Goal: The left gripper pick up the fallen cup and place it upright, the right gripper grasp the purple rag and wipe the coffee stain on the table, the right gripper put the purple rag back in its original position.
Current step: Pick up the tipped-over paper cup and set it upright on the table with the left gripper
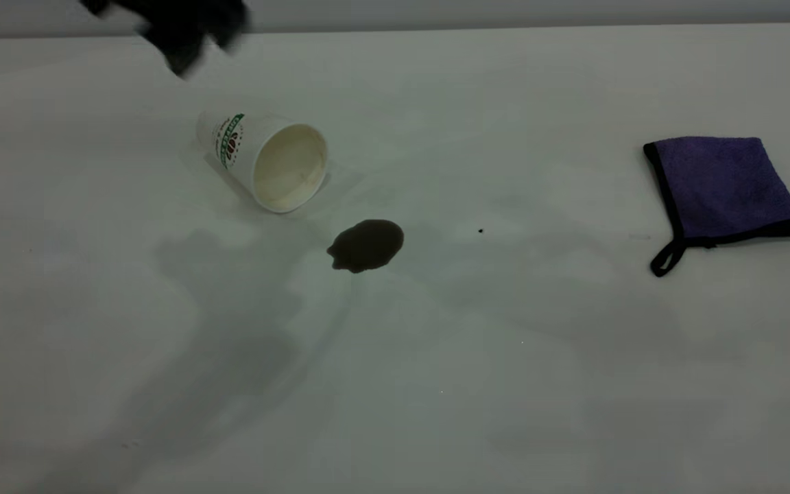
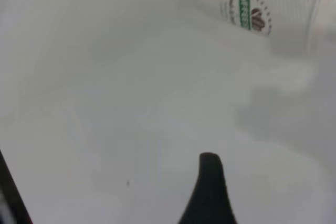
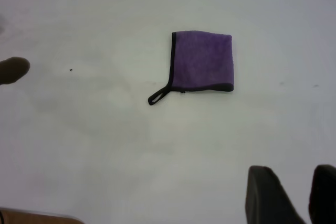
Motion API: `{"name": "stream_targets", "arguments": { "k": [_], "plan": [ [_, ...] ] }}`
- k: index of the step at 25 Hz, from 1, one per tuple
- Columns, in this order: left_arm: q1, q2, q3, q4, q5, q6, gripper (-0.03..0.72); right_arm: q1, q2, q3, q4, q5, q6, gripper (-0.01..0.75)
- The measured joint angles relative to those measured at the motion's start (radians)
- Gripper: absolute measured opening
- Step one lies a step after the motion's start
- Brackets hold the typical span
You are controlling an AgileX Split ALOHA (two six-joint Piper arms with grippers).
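Observation:
The cup (image 1: pixel 268 159) lies on its side on the table (image 1: pixel 436 384), mouth toward the front right; its logo side also shows in the left wrist view (image 2: pixel 252 9). The coffee stain (image 1: pixel 367 245) is a dark puddle just in front of the cup's mouth, and its edge shows in the right wrist view (image 3: pixel 13 70). The purple rag (image 1: pixel 724 185) lies flat at the right, also in the right wrist view (image 3: pixel 202 60). My left gripper (image 1: pixel 179 31) hovers behind and left of the cup, open and empty; one finger (image 2: pixel 210 187) shows. My right gripper (image 3: pixel 294 177) is empty, well short of the rag, fingers close together.
A tiny black speck (image 1: pixel 481 231) lies on the table between the stain and the rag. The table's far edge (image 1: pixel 505 27) runs along the back. A brown corner (image 3: pixel 31 217) shows at the table's edge in the right wrist view.

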Motion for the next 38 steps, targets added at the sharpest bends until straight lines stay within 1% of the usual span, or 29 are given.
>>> {"name": "stream_targets", "arguments": {
  "k": [3,8,13,17,20,22,25,26,27,29,31,32,33,35,36,38],
  "plan": [
    [-0.025,0.112,-0.023,0.107,-0.009,-0.097,0.679,0.0,0.0,0.0,0.0,0.0,0.0,0.238],
    [-0.026,0.279,-0.091,0.239,-0.033,-0.19,0.658,0.0,0.0,0.0,0.0,0.0,0.0,0.238],
    [-0.026,0.43,-0.193,0.312,-0.061,-0.204,0.644,0.0,0.0,0.0,0.0,0.0,0.0,0.238],
    [-0.026,0.508,-0.258,0.356,-0.061,-0.208,0.634,0.0,0.0,0.0,0.0,0.0,0.0,0.238],
    [-0.026,0.548,-0.284,0.439,-0.061,-0.229,0.617,0.0,0.0,0.0,0.0,0.0,0.0,0.238],
    [-0.025,0.567,-0.294,0.496,-0.051,-0.251,0.592,0.0,0.0,0.0,0.0,0.0,0.0,0.238],
    [-0.007,0.595,-0.301,0.555,-0.028,-0.27,0.521,0.0,0.0,0.0,0.0,0.0,0.0,0.238],
    [0.004,0.6,-0.301,0.568,-0.021,-0.271,0.48,0.0,0.0,0.0,0.0,0.0,0.0,0.238],
    [0.014,0.605,-0.301,0.573,-0.015,-0.272,0.425,0.0,0.0,0.0,0.0,0.0,0.0,0.238],
    [0.03,0.608,-0.301,0.576,0.002,-0.274,0.283,0.0,0.0,0.0,0.0,0.0,0.0,0.238],
    [0.032,0.602,-0.302,0.599,0.041,-0.274,0.109,0.0,0.0,0.0,0.0,0.0,0.0,0.238],
    [0.032,0.592,-0.303,0.611,0.056,-0.269,0.058,0.0,0.0,0.0,0.0,0.0,0.0,0.238],
    [0.033,0.577,-0.305,0.61,0.06,-0.257,0.032,0.0,0.0,0.0,0.0,0.0,0.0,0.238],
    [0.041,0.528,-0.318,0.573,0.047,-0.207,0.013,0.0,0.0,0.0,0.0,0.0,0.0,0.238],
    [0.051,0.496,-0.328,0.533,0.033,-0.177,0.011,0.0,0.0,0.0,0.0,0.0,0.0,0.238],
    [0.09,0.431,-0.344,0.402,-0.021,-0.089,0.01,0.0,0.0,0.0,0.0,0.0,0.0,0.238]
  ]
}}
